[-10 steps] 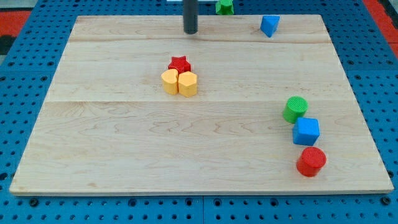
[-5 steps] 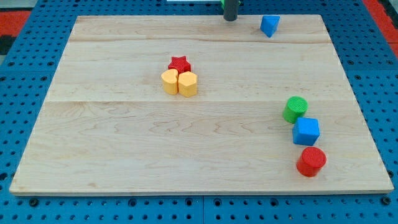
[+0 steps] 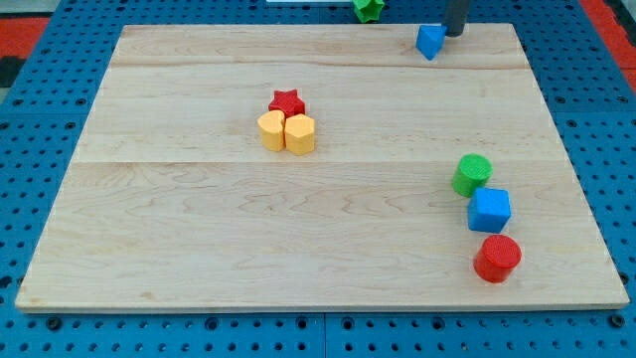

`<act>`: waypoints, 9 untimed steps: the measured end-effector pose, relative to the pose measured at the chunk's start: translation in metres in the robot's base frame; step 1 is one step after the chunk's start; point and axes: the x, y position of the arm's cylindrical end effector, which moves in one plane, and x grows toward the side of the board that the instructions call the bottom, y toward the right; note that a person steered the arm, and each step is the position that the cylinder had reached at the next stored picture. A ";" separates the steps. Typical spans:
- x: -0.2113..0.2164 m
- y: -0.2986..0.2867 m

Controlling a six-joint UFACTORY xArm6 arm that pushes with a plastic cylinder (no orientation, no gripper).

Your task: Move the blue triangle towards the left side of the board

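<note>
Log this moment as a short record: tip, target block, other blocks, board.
tip: my tip at the view's top, just right of the blue triangle, close beside it; contact cannot be told
target: blue triangle near the board's top edge, right of centre
centre cluster: red star above two yellow blocks, packed together
right column: green cylinder, blue cube, red cylinder, top to bottom
off board: green block past the top edge
board: wooden board
</note>
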 end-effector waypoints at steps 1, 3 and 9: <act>0.018 -0.011; 0.044 -0.086; 0.058 -0.240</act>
